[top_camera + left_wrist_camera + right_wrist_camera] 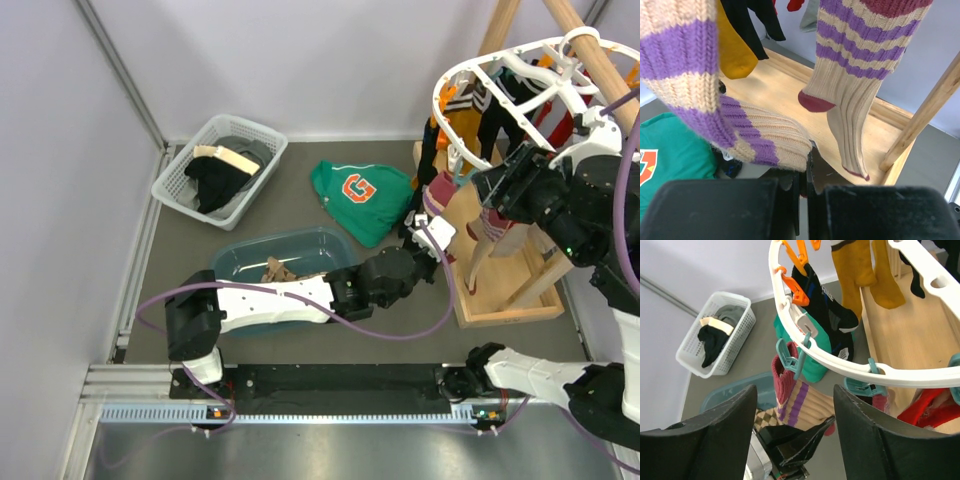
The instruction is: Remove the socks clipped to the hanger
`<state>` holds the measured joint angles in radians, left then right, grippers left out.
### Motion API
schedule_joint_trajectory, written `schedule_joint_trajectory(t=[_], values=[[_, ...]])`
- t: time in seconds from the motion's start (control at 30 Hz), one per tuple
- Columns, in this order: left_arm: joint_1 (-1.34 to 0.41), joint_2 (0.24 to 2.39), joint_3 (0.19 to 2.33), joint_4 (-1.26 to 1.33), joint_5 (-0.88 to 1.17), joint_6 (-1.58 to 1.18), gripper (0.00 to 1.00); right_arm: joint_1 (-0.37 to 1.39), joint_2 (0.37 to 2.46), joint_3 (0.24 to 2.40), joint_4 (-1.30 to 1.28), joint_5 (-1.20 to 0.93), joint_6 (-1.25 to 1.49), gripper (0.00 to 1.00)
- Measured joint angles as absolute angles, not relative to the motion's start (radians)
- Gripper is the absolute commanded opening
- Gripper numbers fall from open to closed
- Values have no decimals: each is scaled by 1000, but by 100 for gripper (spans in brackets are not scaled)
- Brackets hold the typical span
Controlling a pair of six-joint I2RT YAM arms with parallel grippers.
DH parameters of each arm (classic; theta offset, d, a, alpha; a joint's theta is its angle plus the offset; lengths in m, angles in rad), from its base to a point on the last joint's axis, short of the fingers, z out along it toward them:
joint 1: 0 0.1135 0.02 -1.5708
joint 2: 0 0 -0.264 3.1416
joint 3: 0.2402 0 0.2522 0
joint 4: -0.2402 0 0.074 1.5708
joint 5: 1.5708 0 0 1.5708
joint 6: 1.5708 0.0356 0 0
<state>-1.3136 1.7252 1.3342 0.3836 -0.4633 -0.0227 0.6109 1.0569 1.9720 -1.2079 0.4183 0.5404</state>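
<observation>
two beige ribbed socks with purple stripes fill the view of my left wrist. the nearer striped sock (pixel 760 137) bends down to my left gripper (pixel 805 172), and its end is pinched between the jaws, which are closed tight on the fabric. the second striped sock (pixel 850 90) hangs free behind it, above the pale wooden base (pixel 780 85) of the stand.

from my right wrist i see that the sock i hold has a maroon cuff, caught in a teal clip (pixel 790 357) on the large white plastic oval hanger (pixel 840 362). my right gripper (pixel 795 390) is spread wide and holds nothing. its two black fingers (pixel 715 440) stand below the rim of the hanger, one at each side of the teal clip in this view.

more socks are clipped on the frame: a mustard-orange sock (pixel 852 270), and a black sock (pixel 825 300) with blue and white marks under orange clips (pixel 795 290). in the top view the hanger hangs on the wooden pole stand (pixel 575 30) at the far right. on the floor to the left of it lie a green sweatshirt (pixel 360 195) with an orange letter g, a white mesh basket (pixel 215 165) of dark clothes and a teal plastic tub (pixel 300 250) with a tan-brown argyle sock (pixel 278 270) in it.
</observation>
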Motion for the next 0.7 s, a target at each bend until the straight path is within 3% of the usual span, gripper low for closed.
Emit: schedule_joint_trajectory(t=[0.7], values=[[-1351, 1725, 1334, 389, -496, 31, 0, 731, 1147, 1864, -1119, 621, 606, 60]])
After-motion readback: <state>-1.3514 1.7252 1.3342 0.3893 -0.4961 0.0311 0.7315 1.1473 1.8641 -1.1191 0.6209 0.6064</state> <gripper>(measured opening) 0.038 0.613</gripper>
